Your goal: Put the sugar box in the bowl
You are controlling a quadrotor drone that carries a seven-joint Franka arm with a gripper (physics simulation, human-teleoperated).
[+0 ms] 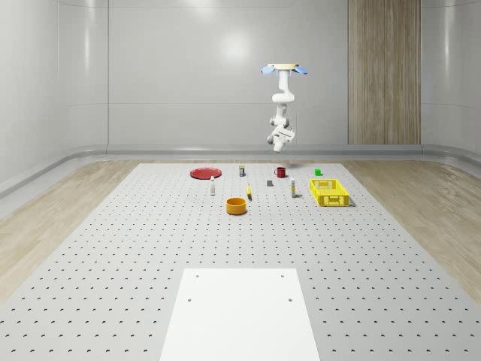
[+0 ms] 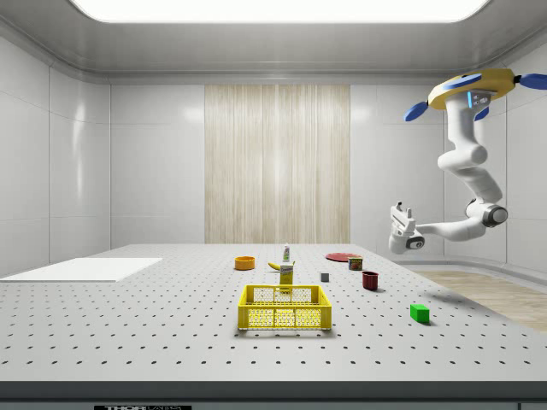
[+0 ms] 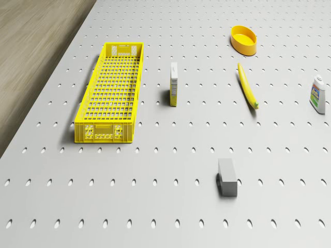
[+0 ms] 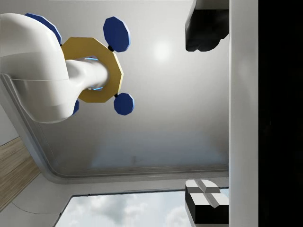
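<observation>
Sugar box (image 3: pixel 174 84) stands upright on the perforated table (image 3: pixel 165 217), untouched; nothing of the task is done yet, and the approach, grasp, carry and release into the bowl (image 3: pixel 244 40) all remain. Taking the yellow crate (image 3: pixel 110 92) as landmark and reading the drone view across: the box stands just beside the crate's long side, apart from it; the banana (image 3: pixel 247 86) lies farther out on that same side, and the bowl, orange-yellow and empty, sits beyond the banana's far tip, well apart from the crate. The box appears as a slim, tall carton with a white face and a yellow edge, casting a short shadow at its foot. The drone (image 2: pixel 473 90) hovers high beyond the far end of the table from the crate, arm folded below it. The gripper (image 2: pixel 398 219) hangs in mid-air holding nothing, and in the wrist view, which looks up at the ceiling, its fingers (image 4: pixel 206 199) stand wide apart.
</observation>
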